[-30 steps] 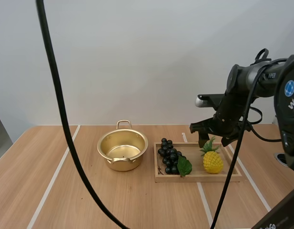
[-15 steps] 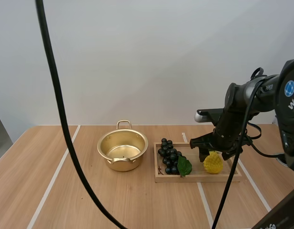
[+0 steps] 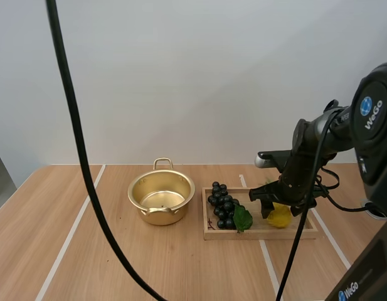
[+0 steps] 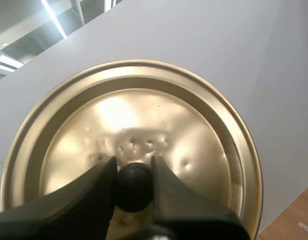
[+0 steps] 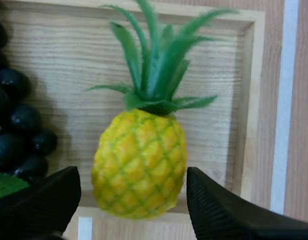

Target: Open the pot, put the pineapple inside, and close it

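Left wrist view: the left tool (image 4: 133,161) pinches the round black knob (image 4: 133,186) of the shiny gold lid (image 4: 144,115). Right wrist view: the right tool (image 5: 131,200) stands wide around the bumpy pineapple (image 5: 139,160) on the wooden tray (image 5: 59,65).

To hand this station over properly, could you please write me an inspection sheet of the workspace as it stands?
surface: wooden table with pale stripes.
job's things: gold pot stands open on the table. Its lid is held up off it. The pineapple sits in the wooden tray, right of the pot.
clutter: dark grapes with a green leaf, in the tray beside the pineapple.
grippers: left gripper is shut on the lid's black knob. The right gripper is open, with one finger on either side of the pineapple, not closed on it.
cables: nothing seen lying on the table.
surroundings: plain pale wall behind the table.
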